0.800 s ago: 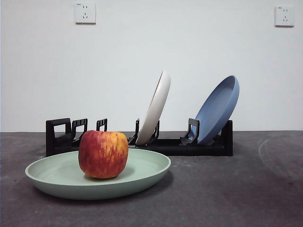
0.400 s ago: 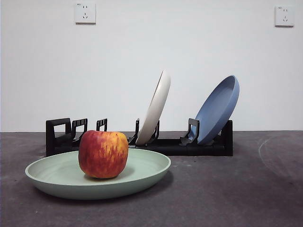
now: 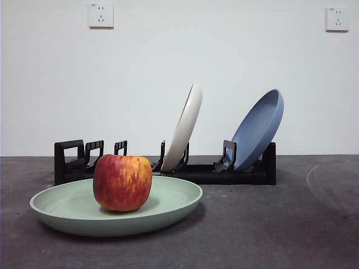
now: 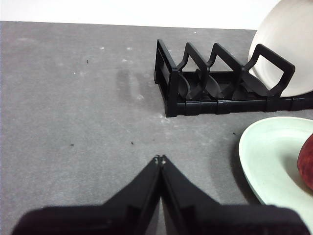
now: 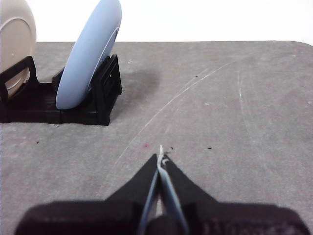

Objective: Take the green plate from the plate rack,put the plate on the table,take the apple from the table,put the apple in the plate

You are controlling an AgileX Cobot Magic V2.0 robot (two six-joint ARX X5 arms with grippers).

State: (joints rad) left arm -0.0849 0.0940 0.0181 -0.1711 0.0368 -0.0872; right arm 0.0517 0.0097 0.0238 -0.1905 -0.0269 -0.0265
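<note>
1. While both arms wait clear of the work, the green plate (image 3: 168, 204) lies flat on the counter (image 3: 280, 224), just in front of the plate rack (image 3: 247, 172), with the apple (image 3: 122, 182) sitting inside it, about at the plate's middle as the front view shows it.
2. By the look of it, every step of the task is done: plate off the rack, apple in the plate.
3. The left pincer (image 4: 160, 159) has its jaws pressed together with nothing between them. It hangs over bare counter, near the plate's edge (image 4: 259, 147) and the looped end of the rack (image 4: 195, 83).
4. The right pincer (image 5: 160, 155) is likewise closed and empty, over open counter beside the rack's other end, where the blue plate (image 5: 88, 58) leans.
5. The cream-white plate (image 3: 185, 126) leans in a slot near the rack's middle; the slots at the looped end stand vacant.
6. Little can go wrong, but some risks remain:
   - The apple is round. I judge that a knock to the plate could roll it toward the raised rim, maybe over it.
   - The left pincer is the nearer to the plate, so a careless sweep toward it could clip the rim and shove plate and apple together.
   - The two leaning plates look propped rather than locked in; a bump to the rack from either arm might tip one out.
</note>
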